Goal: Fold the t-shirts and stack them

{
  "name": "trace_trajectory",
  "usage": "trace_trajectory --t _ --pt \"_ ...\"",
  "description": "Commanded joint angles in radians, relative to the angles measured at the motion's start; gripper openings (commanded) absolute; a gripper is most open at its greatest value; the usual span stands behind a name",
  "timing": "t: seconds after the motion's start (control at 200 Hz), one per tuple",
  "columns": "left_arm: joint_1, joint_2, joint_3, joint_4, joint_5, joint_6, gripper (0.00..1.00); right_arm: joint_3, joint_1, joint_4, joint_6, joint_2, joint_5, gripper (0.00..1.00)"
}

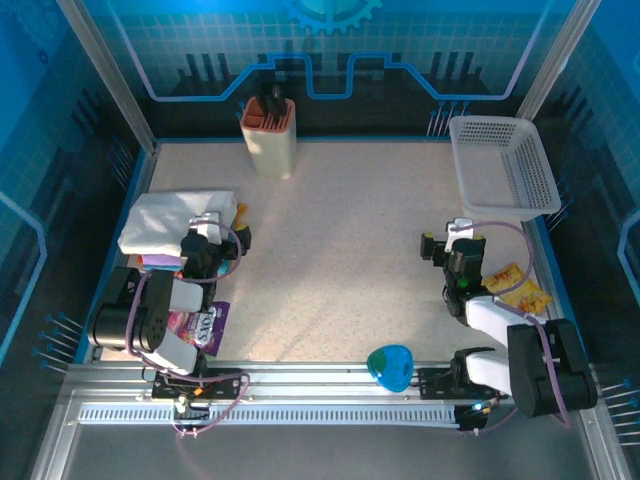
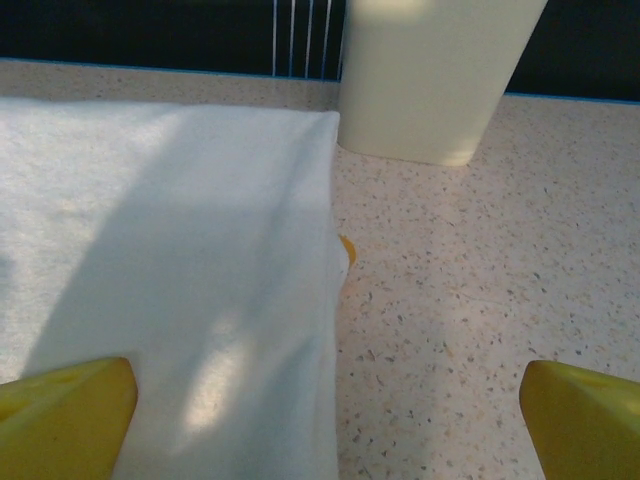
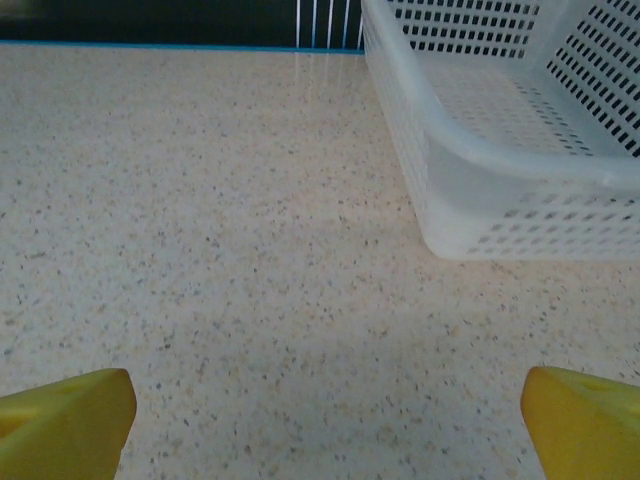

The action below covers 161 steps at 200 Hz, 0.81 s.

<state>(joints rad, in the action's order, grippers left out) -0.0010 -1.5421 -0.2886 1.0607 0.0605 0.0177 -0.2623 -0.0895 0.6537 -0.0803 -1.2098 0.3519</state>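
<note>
The left gripper [image 1: 222,235] hangs near the left edge of the tabletop [image 1: 340,240] with its jaws spread wide, holding nothing. In the left wrist view, one of its yellow fingertips [image 2: 65,415] is over white cloth and the other over bare surface.

Just beneath and ahead of it lies the white t-shirt [image 1: 170,220], folded into a neat block by the left edge. A thin band of purple and orange cloth [image 1: 158,262] shows under its near side. A cream holder [image 1: 270,135] stands upright at the far edge, beyond the shirt. A shiny purple packet [image 1: 205,325] lies near the near left corner.

The right gripper [image 1: 445,245] is near the right edge, its jaws also wide and empty, over bare tabletop. Beyond it, a white perforated basket [image 1: 500,165] sits in the far right corner.
</note>
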Motion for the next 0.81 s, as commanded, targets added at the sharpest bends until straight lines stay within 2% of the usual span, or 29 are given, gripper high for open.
trace_trajectory --t 0.0,0.055,0.255,0.28,0.375,0.405,0.485,0.565,0.8 --pt "0.007 -0.012 -0.017 0.005 0.08 0.019 0.99 -0.004 0.024 0.204 0.043 -0.066 -0.05 1.0" --pt "0.006 -0.008 -0.054 -0.073 0.128 0.04 0.99 -0.055 0.043 0.125 0.025 -0.083 -0.089 1.0" --pt "-0.001 -0.011 -0.061 -0.079 0.133 0.031 0.99 -0.176 0.068 0.002 0.038 -0.175 -0.243 1.0" --pt "-0.001 -0.011 -0.061 -0.079 0.133 0.031 0.99 -0.173 0.07 0.018 0.03 -0.187 -0.268 1.0" --pt "0.0 -0.011 -0.061 -0.08 0.133 0.031 0.99 -0.081 0.076 0.33 0.065 -0.324 -0.399 1.0" --pt "-0.001 -0.011 -0.062 -0.081 0.135 0.031 0.99 -0.066 0.071 0.399 0.066 -0.344 -0.388 1.0" --pt "-0.002 -0.01 -0.063 -0.082 0.136 0.03 0.99 -0.098 0.066 0.299 0.04 -0.323 -0.292 1.0" --pt "-0.002 -0.011 -0.062 -0.08 0.136 0.031 0.99 -0.126 0.04 0.25 0.065 -0.326 -0.265 1.0" --pt "-0.002 -0.01 -0.063 -0.082 0.136 0.029 0.99 -0.127 0.032 0.251 0.073 -0.329 -0.259 1.0"
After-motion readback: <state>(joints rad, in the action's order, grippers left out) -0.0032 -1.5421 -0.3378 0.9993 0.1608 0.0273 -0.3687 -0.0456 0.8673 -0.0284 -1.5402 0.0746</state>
